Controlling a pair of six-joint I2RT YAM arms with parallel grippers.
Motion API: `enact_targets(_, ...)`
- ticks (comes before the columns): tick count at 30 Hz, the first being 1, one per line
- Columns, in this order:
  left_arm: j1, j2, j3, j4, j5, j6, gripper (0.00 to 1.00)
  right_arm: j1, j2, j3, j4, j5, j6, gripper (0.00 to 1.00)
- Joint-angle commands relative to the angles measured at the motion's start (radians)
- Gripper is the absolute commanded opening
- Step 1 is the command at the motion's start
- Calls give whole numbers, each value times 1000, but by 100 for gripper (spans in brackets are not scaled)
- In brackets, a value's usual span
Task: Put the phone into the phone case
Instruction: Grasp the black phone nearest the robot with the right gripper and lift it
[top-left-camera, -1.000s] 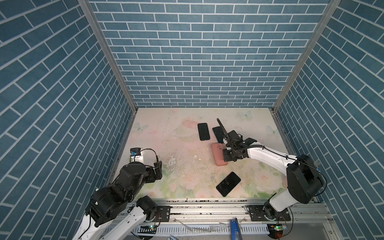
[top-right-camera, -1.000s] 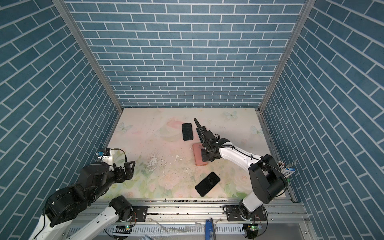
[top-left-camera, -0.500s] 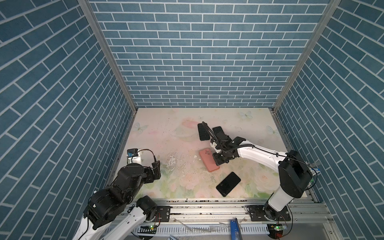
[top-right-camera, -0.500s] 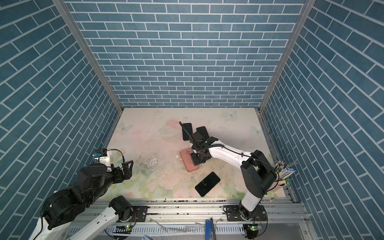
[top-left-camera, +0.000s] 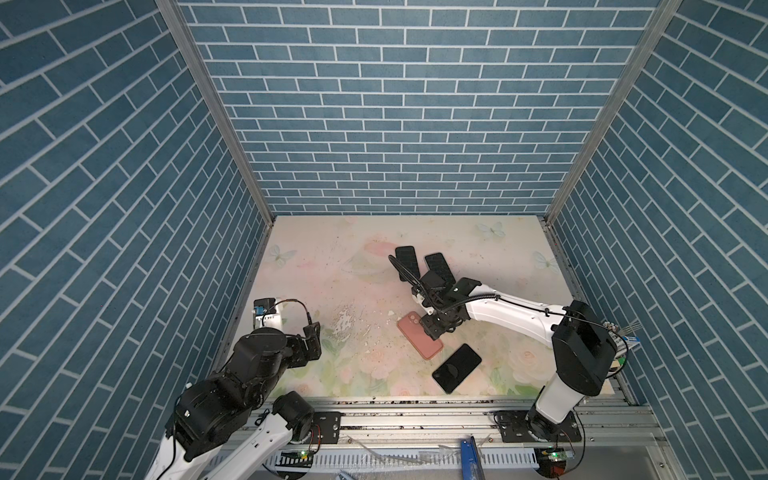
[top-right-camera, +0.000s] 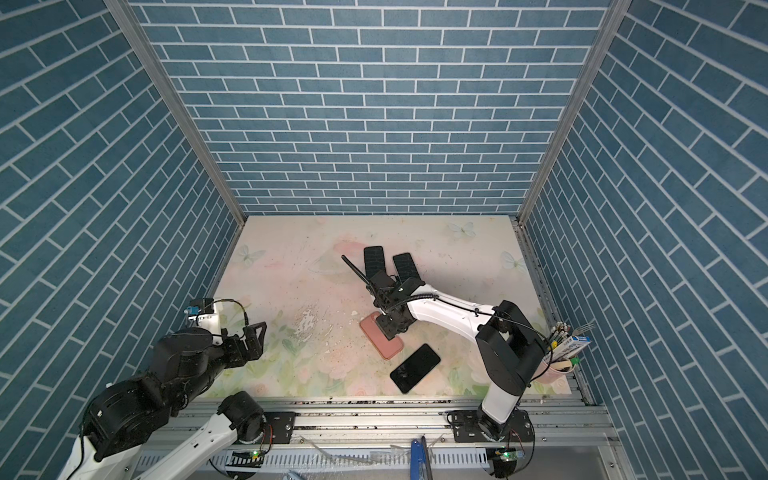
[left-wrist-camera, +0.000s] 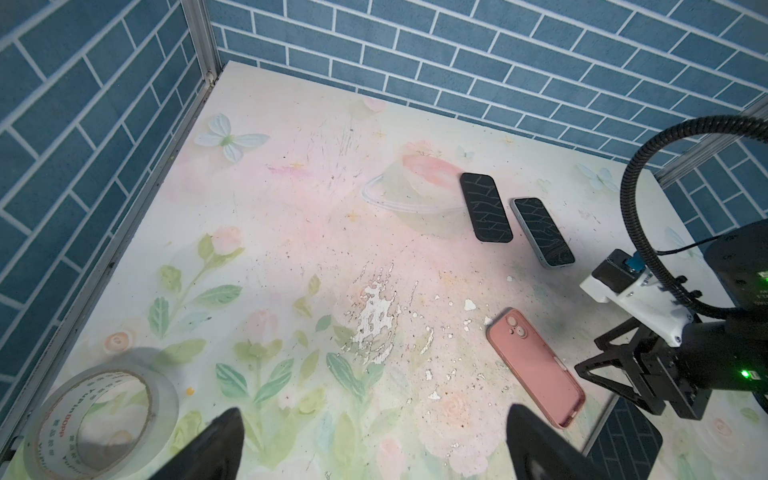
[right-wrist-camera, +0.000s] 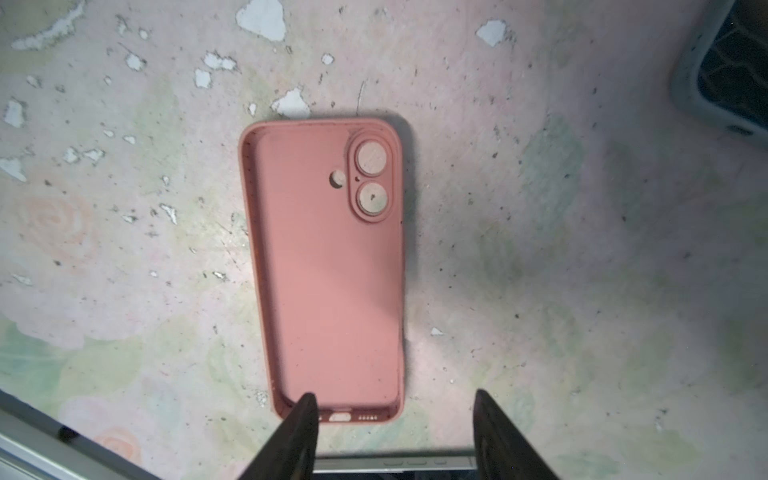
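L gripper (left-wrist-camera: 374, 413) sits at left side, jaws wide apart, holding nothing; tape roll (left-wrist-camera: 99, 415) near it. Pink case (right-wrist-camera: 332, 270) lies flat mid-table, cavity up, empty. R gripper (right-wrist-camera: 395, 407) is low over case's port end, fingers apart, not clamping anything. Black phone (top-left-camera: 456, 368) lies just beside case, toward front, untouched. Judged: case placed ok; phone pick, insertion, press-in all left.

My right arm (top-left-camera: 511, 318) reaches forward and across, wrist bent down, my right gripper (right-wrist-camera: 394, 395) pointing downward with jaws parted, gripping nothing. My left arm (top-left-camera: 249, 365) sits folded low; my left gripper (left-wrist-camera: 374, 410) gapes wide, empty.
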Motion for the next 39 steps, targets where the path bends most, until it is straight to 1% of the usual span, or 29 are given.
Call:
enact_targets(1,8,-28,-15,7,20,26,100,3,-32,34,-63,27,117,68)
enact_targets(2,9,-35,-17,8,22,27,99,2,-36,41,-76,10,176,71)
enact_targets(5,11,-55,-20,11,27,28,99,-9,-57,58,-85,-60,335,72)
enact_targets(8,13,-59,-25,20,29,29,99,-13,-104,31,-34,-68,488,73)
enact_targets(9,13,-57,-26,22,33,29,100,-15,-118,19,-15,-60,535,78)
enact_targets(10,14,-52,-28,29,40,34,100,-9,-133,0,5,-48,595,98)
enact_targets(12,16,-31,-34,40,55,43,100,13,-151,-19,27,-27,678,99)
enact_targets(18,16,111,-22,33,85,44,99,161,-148,-49,85,131,854,99)
enact_targets(22,19,158,-23,43,100,42,100,177,-150,-56,2,209,1008,99)
enact_targets(24,19,169,-29,53,105,43,100,177,-161,-77,-7,237,1037,99)
enact_targets(26,19,186,-32,62,118,47,99,204,-160,-78,-63,309,1085,99)
enact_targets(28,18,210,-29,61,137,53,99,231,-128,-55,-135,358,1121,98)
enact_targets(30,19,216,-26,61,154,63,100,248,-81,-29,-192,354,1161,99)
enact_targets(33,19,246,-27,68,155,67,100,253,-24,-29,-232,305,1225,99)
enact_targets(39,19,235,-24,65,155,65,100,255,2,-127,-191,198,1371,99)
